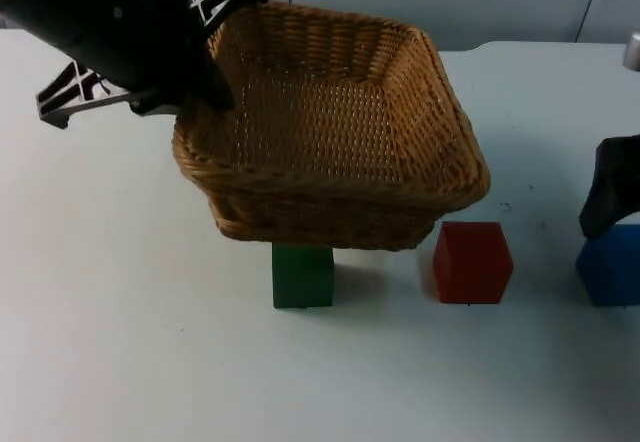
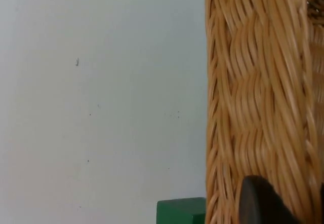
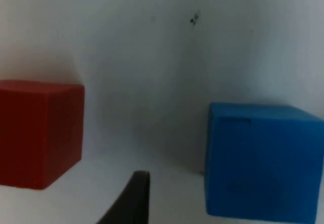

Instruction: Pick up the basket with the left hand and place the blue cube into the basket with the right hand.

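Observation:
The brown wicker basket (image 1: 330, 177) hangs tilted above the table, and my left gripper (image 1: 208, 84) is shut on its left rim. In the left wrist view the basket's woven wall (image 2: 253, 97) runs beside one black fingertip (image 2: 263, 201). The blue cube (image 1: 610, 274) sits on the table at the far right edge. My right gripper (image 1: 605, 202) hovers just behind and above it, open and holding nothing. The right wrist view has the blue cube (image 3: 260, 160) close beside one black fingertip (image 3: 132, 198), apart from it.
A green cube (image 1: 302, 275) stands under the basket's front edge, seen also in the left wrist view as a green cube (image 2: 179, 211). A red cube (image 1: 472, 262) sits between it and the blue one, the same red cube (image 3: 38, 133). White table (image 1: 120, 342) lies in front.

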Motion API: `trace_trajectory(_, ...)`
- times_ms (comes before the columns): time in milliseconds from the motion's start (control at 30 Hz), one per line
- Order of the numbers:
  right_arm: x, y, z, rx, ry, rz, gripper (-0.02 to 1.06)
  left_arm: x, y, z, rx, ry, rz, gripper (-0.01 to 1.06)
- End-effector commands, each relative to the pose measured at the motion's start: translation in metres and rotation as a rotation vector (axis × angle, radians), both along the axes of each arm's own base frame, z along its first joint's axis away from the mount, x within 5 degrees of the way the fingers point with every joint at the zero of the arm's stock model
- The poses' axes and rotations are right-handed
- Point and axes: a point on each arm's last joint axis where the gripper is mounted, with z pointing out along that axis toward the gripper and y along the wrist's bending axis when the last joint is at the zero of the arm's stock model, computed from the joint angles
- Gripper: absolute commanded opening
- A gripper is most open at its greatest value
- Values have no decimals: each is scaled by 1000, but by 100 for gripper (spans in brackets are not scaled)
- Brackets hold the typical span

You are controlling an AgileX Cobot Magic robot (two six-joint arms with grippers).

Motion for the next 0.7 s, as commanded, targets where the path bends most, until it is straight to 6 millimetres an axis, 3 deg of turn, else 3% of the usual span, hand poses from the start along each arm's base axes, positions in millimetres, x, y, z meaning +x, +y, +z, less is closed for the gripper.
trace_trajectory(0,5,1,-6,-3,-15,-6,103,-2,-1,9,-24,-28,15,0)
trace_trajectory(367,17,0,-41,-25,-20,-7,103,0,-1,11,-52,-35,50,0)
trace_trajectory(667,28,1,-51,-29,10,-1,97,2,-1,11,-52,-49,61,0)
